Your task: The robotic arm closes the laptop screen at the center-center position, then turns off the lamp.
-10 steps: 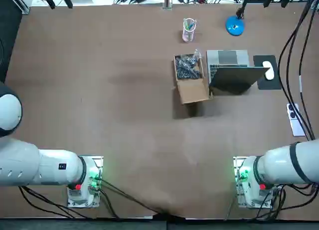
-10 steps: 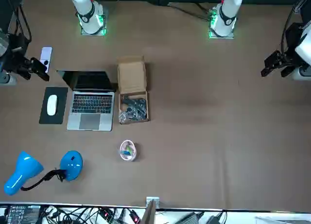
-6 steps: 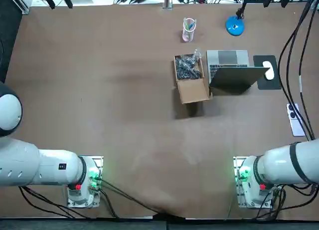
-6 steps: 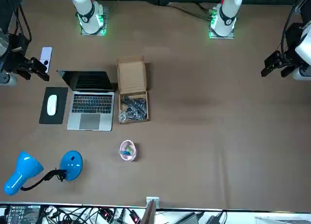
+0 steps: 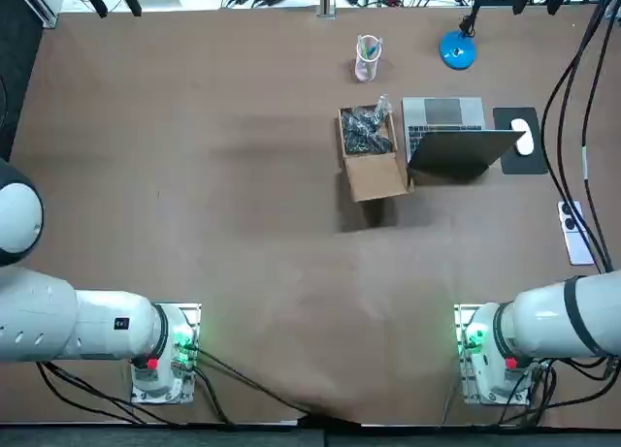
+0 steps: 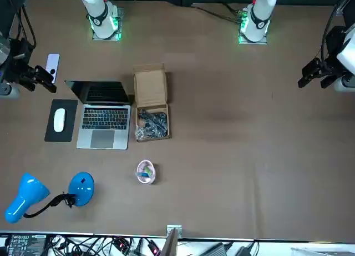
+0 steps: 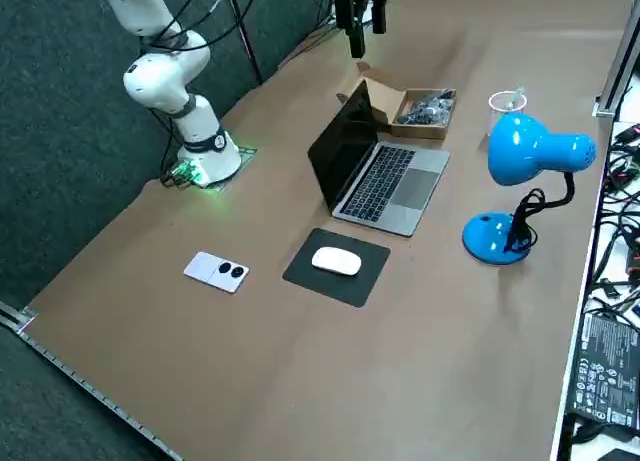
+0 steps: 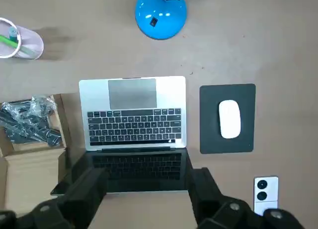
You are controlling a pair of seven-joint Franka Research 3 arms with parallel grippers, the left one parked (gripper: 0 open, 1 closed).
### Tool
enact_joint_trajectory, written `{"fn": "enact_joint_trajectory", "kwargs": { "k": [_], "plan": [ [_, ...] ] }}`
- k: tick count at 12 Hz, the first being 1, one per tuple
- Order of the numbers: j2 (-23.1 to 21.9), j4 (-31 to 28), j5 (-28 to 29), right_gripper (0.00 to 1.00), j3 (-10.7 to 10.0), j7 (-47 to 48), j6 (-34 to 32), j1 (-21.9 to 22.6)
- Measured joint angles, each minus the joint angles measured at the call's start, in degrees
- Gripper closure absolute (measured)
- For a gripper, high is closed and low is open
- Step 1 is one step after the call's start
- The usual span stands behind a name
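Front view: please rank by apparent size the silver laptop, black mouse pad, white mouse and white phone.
Silver laptop
Black mouse pad
White mouse and white phone: alike, unranked.
Right gripper, open, hovers over the laptop.

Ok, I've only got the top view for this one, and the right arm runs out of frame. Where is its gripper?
Observer: The right gripper hangs in the air above the screen side of the laptop, jaws open and touching nothing.
Operator: From above, the lid is just a dark slab. How far up is it?
Observer: The side view shows the screen standing roughly upright, so the laptop is open.
Operator: And I see only the base of the lamp.
Observer: Its blue head is held above that base on a bent black neck.
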Motion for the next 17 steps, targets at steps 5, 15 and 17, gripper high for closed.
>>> {"fn": "enact_joint_trajectory", "kwargs": {
  "k": [5,15,17],
  "plan": [
    [0.0,0.0,0.0,0.00,0.1,0.0,0.0,0.0],
    [-4.9,-1.8,0.0,0.00,1.1,0.1,-5.6,0.8],
    [-10.5,-6.9,0.0,0.00,1.6,0.2,-5.9,1.0]
  ]
}}
